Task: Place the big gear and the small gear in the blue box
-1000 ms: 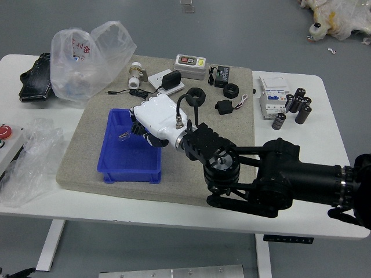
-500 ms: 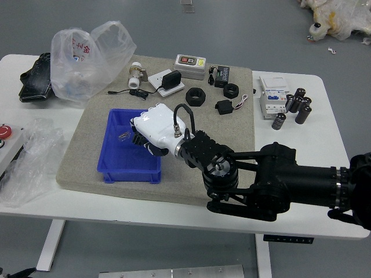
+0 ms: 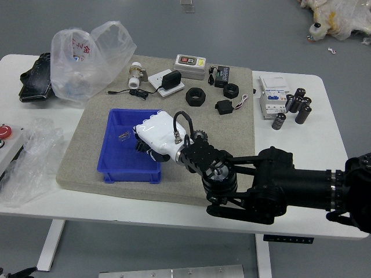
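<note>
robot hand (image 3: 159, 136) edged nearer, over blue box (image 3: 130, 176) rim.

My right hand (image 3: 157, 138) is reaching over the blue box's (image 3: 128, 175) right edge; my left hand (image 3: 22, 273) is resting well apart from it.

My right hand (image 3: 159, 136), white-backed, is over the right part of the blue box (image 3: 130, 176); its underside is hidden. The big gear (image 3: 196, 97) and small gear (image 3: 231, 91), apparently the two black rings, lie outside the box on the grey mat (image 3: 84, 156), apart, the smaller farther right.
</note>
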`<action>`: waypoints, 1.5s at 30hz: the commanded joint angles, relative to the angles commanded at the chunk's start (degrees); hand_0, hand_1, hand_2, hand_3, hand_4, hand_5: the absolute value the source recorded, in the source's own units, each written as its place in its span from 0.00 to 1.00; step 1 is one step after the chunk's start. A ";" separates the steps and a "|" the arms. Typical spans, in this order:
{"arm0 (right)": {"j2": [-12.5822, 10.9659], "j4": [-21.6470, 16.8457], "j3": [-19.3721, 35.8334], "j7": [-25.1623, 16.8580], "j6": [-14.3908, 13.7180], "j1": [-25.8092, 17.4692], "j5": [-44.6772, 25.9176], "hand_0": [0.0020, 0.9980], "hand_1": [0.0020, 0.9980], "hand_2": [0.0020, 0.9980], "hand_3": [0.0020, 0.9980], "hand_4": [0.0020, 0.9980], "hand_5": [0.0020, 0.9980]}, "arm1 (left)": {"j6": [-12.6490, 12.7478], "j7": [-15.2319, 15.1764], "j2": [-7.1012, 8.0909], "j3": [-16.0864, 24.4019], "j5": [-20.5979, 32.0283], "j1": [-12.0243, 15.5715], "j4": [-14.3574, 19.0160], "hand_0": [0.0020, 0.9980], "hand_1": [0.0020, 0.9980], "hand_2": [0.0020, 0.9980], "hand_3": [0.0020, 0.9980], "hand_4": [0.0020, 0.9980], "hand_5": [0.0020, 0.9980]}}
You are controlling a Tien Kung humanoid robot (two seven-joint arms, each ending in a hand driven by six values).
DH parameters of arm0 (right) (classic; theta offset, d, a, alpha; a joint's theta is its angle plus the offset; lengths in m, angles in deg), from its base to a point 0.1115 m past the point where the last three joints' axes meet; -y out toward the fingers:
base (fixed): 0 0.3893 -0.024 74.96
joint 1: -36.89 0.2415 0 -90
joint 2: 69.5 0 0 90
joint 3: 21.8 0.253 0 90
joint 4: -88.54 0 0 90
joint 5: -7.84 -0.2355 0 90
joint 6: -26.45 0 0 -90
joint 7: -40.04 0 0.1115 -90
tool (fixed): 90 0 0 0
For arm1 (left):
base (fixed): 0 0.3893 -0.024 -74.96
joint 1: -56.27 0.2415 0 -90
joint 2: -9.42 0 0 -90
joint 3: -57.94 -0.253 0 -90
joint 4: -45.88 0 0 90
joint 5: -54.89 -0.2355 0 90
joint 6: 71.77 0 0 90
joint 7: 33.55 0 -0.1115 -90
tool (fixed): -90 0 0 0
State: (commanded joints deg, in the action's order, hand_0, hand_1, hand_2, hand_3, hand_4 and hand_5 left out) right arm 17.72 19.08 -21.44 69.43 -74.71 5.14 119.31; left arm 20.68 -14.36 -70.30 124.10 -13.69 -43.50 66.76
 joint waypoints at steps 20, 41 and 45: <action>0.04 0.01 -0.07 -0.52 0.68 -0.51 -0.90 0.31 0.40 0.29 0.69 0.46 0.26 | -0.02 -0.21 0.19 0.00 -0.03 0.09 -0.12 0.62 0.59 0.54 0.63 0.69 0.54; 0.05 -0.67 0.28 -1.22 0.76 -0.54 0.11 0.31 0.40 0.29 0.79 0.74 0.30 | -0.06 -0.13 0.17 0.13 -0.18 0.15 -0.09 0.62 0.59 0.54 0.62 0.68 0.54; -0.30 -1.37 2.05 -1.42 0.15 -0.76 0.28 0.31 0.40 0.29 0.78 0.73 0.30 | -0.04 -0.09 0.11 0.15 -0.20 0.16 -0.08 0.62 0.59 0.54 0.62 0.68 0.54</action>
State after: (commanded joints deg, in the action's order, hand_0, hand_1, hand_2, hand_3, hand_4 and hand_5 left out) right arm 17.43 17.71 -19.39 68.01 -74.57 4.39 119.59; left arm 20.64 -14.46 -70.19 124.26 -13.89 -43.33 66.69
